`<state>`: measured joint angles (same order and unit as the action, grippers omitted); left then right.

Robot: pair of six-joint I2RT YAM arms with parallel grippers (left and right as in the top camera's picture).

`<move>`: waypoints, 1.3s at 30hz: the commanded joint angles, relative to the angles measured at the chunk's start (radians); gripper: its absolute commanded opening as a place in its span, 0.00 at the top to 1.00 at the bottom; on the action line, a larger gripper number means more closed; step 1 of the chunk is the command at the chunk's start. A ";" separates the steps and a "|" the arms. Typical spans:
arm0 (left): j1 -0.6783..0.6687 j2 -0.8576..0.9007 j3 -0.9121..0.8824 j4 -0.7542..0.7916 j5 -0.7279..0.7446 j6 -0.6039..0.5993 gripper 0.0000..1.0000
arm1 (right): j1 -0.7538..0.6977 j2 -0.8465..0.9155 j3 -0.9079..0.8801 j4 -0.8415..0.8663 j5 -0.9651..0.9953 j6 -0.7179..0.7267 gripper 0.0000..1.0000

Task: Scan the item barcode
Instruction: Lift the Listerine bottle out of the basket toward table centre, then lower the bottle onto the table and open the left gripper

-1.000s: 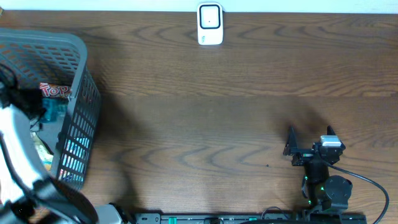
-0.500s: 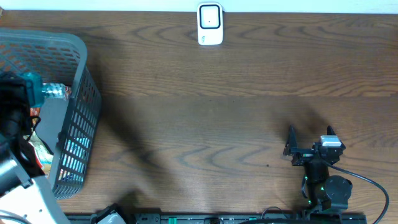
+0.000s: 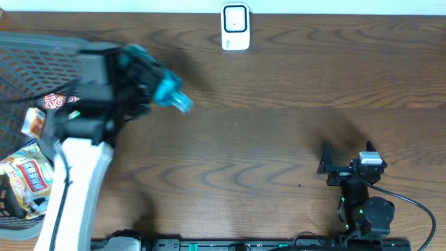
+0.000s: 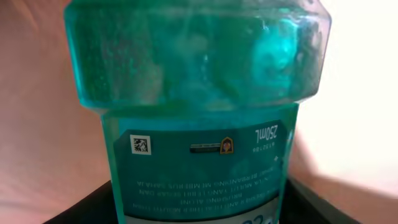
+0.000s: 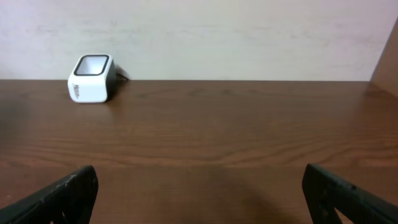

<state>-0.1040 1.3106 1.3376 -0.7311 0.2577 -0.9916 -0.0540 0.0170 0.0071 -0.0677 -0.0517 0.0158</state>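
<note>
My left gripper (image 3: 144,82) clamps the teal bottle (image 3: 169,93) over the table, just right of the basket (image 3: 35,49), its long axis pointing out past my fingers. The scanner (image 3: 235,26) lies beyond at the far edge. My right gripper (image 3: 347,149) rests wide open, farther off.

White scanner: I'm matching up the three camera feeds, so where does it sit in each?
Overhead: the white scanner is at top centre, by the table's far edge.
Left wrist: not in it; the teal bottle fills the frame.
Right wrist: the scanner is upper left, standing on the table.
Shared landmark: the table's far edge against the pale wall, in overhead and right wrist.
</note>
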 commanded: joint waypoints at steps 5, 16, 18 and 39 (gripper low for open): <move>-0.253 0.218 0.034 -0.029 -0.154 0.164 0.50 | -0.003 -0.004 -0.002 -0.004 0.004 0.013 0.01; -0.476 0.528 0.034 -0.014 -0.166 0.374 0.50 | -0.003 -0.004 -0.002 -0.004 0.004 0.013 0.01; -0.512 0.551 0.034 -0.008 -0.166 0.442 0.50 | -0.003 -0.004 -0.002 -0.004 0.004 0.013 0.01; -0.602 0.573 0.031 0.042 -0.278 0.494 0.49 | -0.003 -0.004 -0.002 -0.004 0.004 0.013 0.01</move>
<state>-0.7086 1.8915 1.3376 -0.6979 0.0074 -0.5152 -0.0540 0.0170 0.0071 -0.0681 -0.0517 0.0158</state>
